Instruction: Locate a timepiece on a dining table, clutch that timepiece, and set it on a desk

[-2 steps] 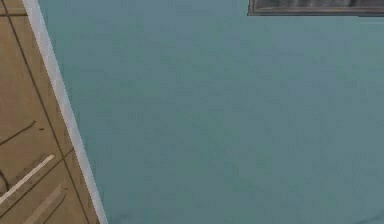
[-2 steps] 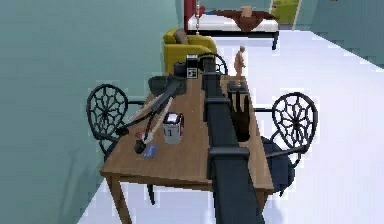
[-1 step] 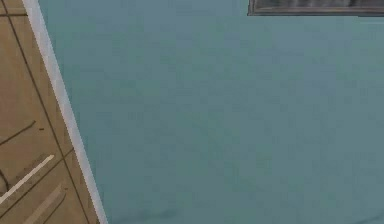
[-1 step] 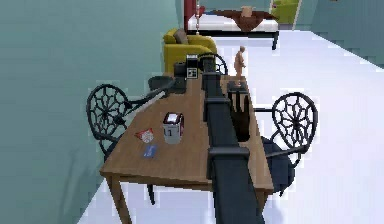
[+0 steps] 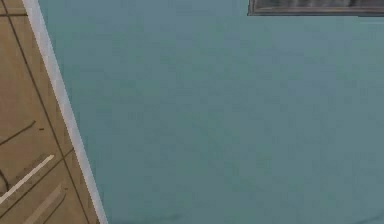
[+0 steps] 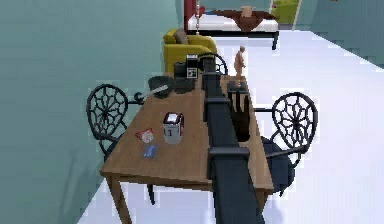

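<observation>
A wooden dining table (image 6: 185, 170) runs up the middle of the arm side view. My dark arm bar (image 6: 225, 150) reaches along it toward the far end. There the gripper (image 6: 166, 85) shows as a dark body left of the white marked squares (image 6: 189, 68), above the tabletop among dark things. I cannot tell whether it holds anything. Nearer on the table stands a small grey-and-white boxy thing with a red top (image 6: 172, 128); whether it is the timepiece I cannot make out. Small red and blue bits (image 6: 149, 145) lie left of it.
Black wrought-iron chairs stand at the table's left (image 6: 105, 112) and right (image 6: 293, 125). A dark box (image 6: 237, 108) sits right of the arm. Beyond are an orange statuette (image 6: 241, 62), a yellow armchair (image 6: 188, 45) and a bed (image 6: 235, 28). The forward view has a teal wall (image 5: 220, 120), a picture frame (image 5: 315, 7) and something wooden (image 5: 30, 130).
</observation>
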Available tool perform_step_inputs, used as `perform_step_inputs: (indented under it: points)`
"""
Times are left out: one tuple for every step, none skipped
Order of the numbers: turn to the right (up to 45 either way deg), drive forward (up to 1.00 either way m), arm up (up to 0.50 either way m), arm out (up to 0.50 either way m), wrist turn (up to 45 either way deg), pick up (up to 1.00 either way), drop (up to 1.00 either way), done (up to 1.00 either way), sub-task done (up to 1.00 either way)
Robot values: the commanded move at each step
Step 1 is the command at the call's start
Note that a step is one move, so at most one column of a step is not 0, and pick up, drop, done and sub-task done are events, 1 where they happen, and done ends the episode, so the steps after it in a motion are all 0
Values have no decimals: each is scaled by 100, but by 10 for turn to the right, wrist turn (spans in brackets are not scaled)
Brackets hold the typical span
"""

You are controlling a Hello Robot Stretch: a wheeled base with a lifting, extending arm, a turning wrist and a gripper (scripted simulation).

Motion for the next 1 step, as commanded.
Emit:
perform_step_inputs:
  points:
    - [0, 0, 0, 0, 360, 0, 0, 0, 0]
